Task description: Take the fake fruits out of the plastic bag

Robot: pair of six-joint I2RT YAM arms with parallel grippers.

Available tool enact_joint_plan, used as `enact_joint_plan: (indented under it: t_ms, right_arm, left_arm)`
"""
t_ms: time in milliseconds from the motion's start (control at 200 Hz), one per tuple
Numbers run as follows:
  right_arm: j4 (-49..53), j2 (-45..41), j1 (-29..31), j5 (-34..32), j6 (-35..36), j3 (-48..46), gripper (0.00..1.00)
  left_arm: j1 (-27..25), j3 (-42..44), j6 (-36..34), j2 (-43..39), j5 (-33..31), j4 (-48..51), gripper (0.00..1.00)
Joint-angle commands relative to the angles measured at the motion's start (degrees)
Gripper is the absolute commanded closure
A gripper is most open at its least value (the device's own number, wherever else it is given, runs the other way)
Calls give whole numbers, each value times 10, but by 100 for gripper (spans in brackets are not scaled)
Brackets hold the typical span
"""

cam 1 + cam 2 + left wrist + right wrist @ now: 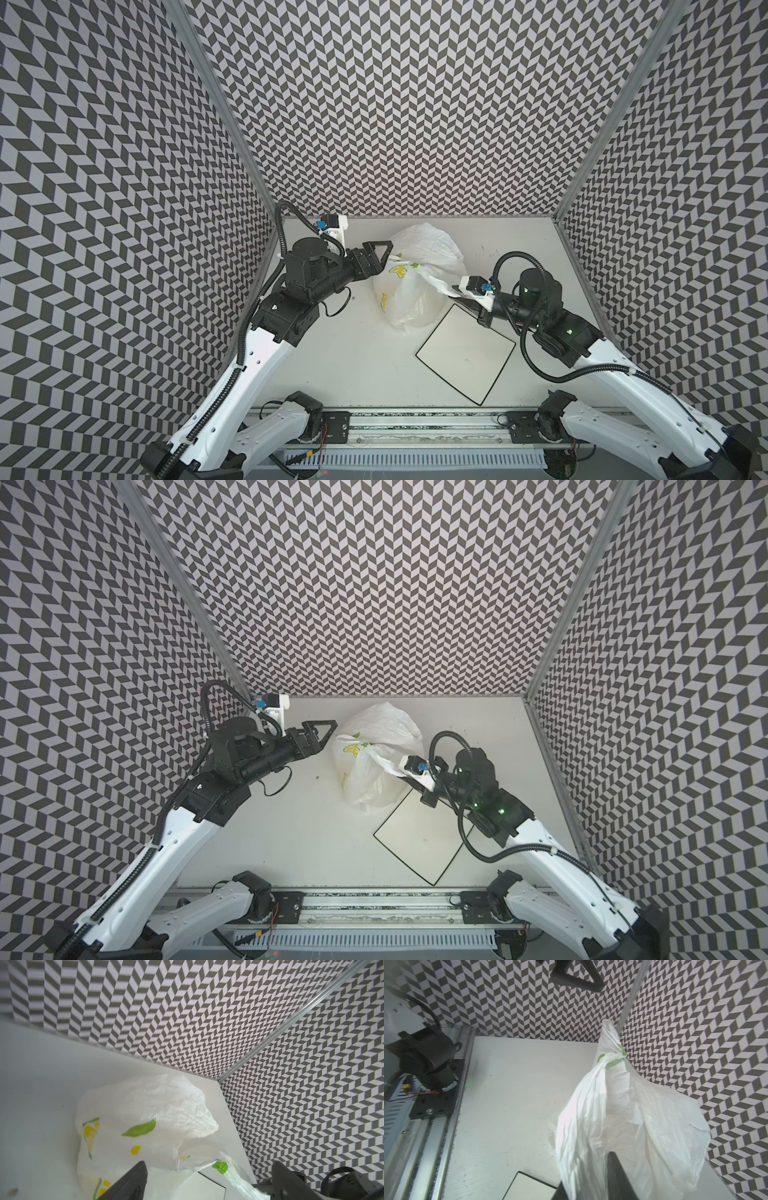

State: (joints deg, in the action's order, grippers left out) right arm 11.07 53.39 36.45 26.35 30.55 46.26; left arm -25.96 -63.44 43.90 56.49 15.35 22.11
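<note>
The plastic bag [415, 274] sits mid-worktop [357, 353] between the two arms, its near edge next to the black-rimmed square plate [465, 357].

**End effector state.** The right end effector [588, 1176] is clamped on a stretched strip of bag film, which is pulled taut toward that arm. The left end effector [384, 259] hovers just beside the bag's opposite flank with its fingers [133, 1180] apart, holding nothing.

**Handling.** The film is thin, limp and slippery, and will likely stretch or tear under a hard pull. Grip bunched film or a handle loop rather than a flat panel. The contents appear light.

**Not visible.** The fake fruits are hidden inside the bag. The yellow-green prints can be mistaken for them. Whether the bunched neck [612, 1057] is tied or merely twisted cannot be determined.
</note>
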Motion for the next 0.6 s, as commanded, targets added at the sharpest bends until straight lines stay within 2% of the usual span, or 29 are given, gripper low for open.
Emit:
enact_joint_plan:
  t_ms: [0, 175, 326, 426, 596]
  right_arm:
    - [-23, 10, 43, -5, 37, -5, 90]
    - [-85, 32, 170, -65, 10, -40, 92]
    - [-180, 100, 260, -119, -29, -50, 92]
    - [-234, 156, 296, -140, -37, -42, 92]
    - [-274, 213, 319, -143, -44, -18, 92]
  left_arm:
    - [-9, 37, 118, -16, 33, 27, 5]
    - [-20, 86, 154, -45, 34, 35, 0]
    - [-23, 113, 166, -69, 44, 51, 0]
    - [-24, 125, 158, -80, 32, 87, 0]
    - [-24, 143, 143, -87, 24, 92, 9]
